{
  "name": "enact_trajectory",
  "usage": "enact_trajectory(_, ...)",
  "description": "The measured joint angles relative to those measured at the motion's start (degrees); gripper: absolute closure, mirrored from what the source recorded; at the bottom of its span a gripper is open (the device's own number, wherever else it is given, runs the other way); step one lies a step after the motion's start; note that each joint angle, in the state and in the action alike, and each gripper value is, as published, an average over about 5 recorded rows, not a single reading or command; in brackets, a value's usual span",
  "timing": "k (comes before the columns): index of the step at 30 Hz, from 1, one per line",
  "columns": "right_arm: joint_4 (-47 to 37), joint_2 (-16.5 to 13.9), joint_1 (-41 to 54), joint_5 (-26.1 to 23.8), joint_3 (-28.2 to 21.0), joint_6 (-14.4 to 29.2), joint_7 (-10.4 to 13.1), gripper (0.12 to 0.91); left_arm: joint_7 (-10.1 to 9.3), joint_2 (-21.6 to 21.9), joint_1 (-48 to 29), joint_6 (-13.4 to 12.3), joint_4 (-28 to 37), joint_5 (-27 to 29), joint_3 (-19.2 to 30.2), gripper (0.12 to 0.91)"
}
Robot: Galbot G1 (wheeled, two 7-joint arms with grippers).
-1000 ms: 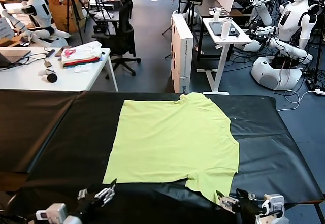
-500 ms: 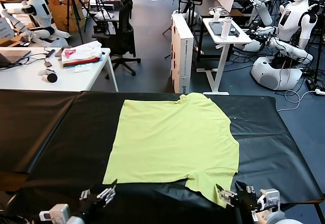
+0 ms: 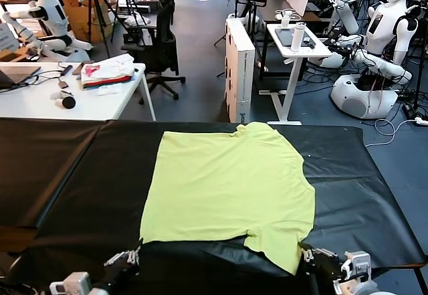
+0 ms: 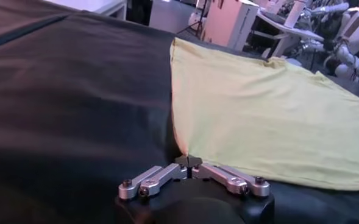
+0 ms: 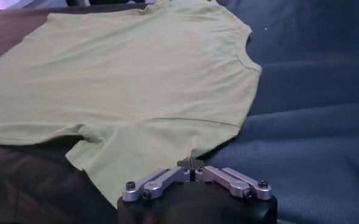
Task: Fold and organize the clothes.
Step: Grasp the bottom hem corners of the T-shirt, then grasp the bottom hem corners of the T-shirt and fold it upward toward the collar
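Pinching the lime-yellow T-shirt (image 3: 231, 188), spread flat on the black table (image 3: 67, 168), my left gripper (image 3: 131, 255) clamps its near left corner, my right gripper (image 3: 306, 258) the near sleeve.

A plain lime-yellow short-sleeved T-shirt (image 3: 231, 188) lies spread flat and unfolded on the black table cover, neckline toward the right, one sleeve reaching the table's near edge.

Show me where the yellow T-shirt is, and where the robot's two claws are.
T-shirt (image 3: 227, 188): head view, middle of the cloth.
Left gripper (image 4: 188, 162): left wrist view, its shut fingertips.
Right gripper (image 5: 191, 164): right wrist view, its shut fingertips.
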Motion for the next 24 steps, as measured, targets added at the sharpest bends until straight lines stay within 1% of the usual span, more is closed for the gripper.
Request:
enact_trajectory(3,0.9,0.3,-1.5,-0.1,0.0,0.1,0.3,0.887,0.0,-0.3,1.9,-0.5,-1.2,0.1,-0.6,0.882)
enact_trajectory(6,1.4,0.6,-1.9,-0.1,0.1,1.4,0.0,0.887,-0.03,-0.6,3.2,-0.8,-1.8,0.1,-1.2,0.882)
enact_trajectory(9,1.2,0.8,-0.9,-0.1,0.1,4.0,-1.5,0.887,-0.06,-1.1,3.5,-1.4,-1.9,0.1,-1.5,0.882)
enact_trajectory(13,-0.4,0.7,3.2,0.2,0.0,6.4,-3.9,0.887,0.29,-2.0,2.5,-3.3,-1.5,-0.5,-1.2,0.882)
enact_trajectory(18,-4.5,0.3,11.3,0.7,-1.5,7.2,-6.2,0.887,0.57,-3.0,-1.9,-5.1,0.7,-2.8,-0.1,0.882)
enact_trajectory(24,-12.0,0.9,21.7,0.8,-4.4,8.5,-8.1,0.887,0.24,-4.7,-10.4,-5.0,4.6,-3.6,1.1,0.882)
